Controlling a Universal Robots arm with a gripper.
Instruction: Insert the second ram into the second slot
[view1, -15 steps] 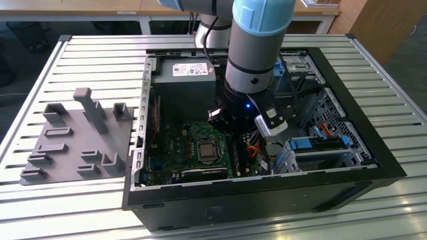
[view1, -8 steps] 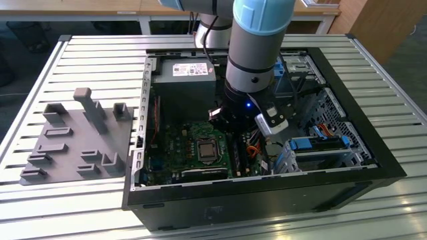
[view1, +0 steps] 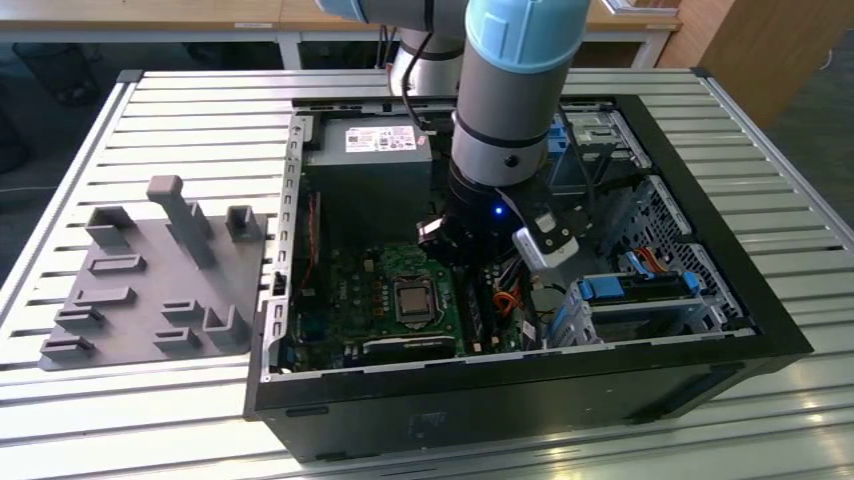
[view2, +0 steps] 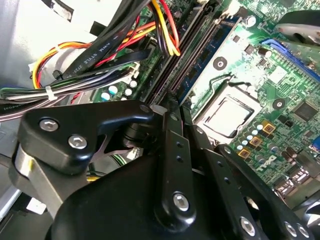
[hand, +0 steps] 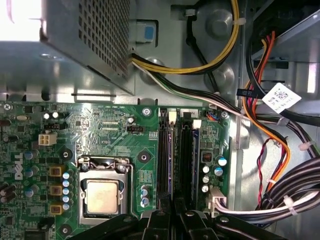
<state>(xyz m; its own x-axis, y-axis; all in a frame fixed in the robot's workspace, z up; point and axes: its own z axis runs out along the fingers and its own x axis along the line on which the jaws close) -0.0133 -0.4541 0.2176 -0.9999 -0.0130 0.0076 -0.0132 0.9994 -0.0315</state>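
The gripper's (view2: 179, 111) two black fingers (view2: 169, 131) are drawn narrowly together, closed on the near end of the second ram (hand: 171, 160), a thin blue stick standing on edge. In both wrist views the stick lies lengthwise in one of the long black memory slots, running straight away from the fingertips; how deep it sits cannot be told. The slots lie just beside the silver processor socket (hand: 102, 195) on the green motherboard (hand: 115, 130). On the slots' other side, bundles of black, yellow, orange and red cables (view2: 100, 55) cross the case wall. Beyond the far end of the slots sits the perforated metal power supply (hand: 85, 45). In the exterior view the pale blue and grey arm (view1: 514, 100) reaches straight down into the open black computer case (view1: 747, 330), which lies on a slatted metal table (view1: 200, 100). A grey fixture plate (view1: 147, 290) with upright pegs lies on the table at the exterior view's left, close beside the case.
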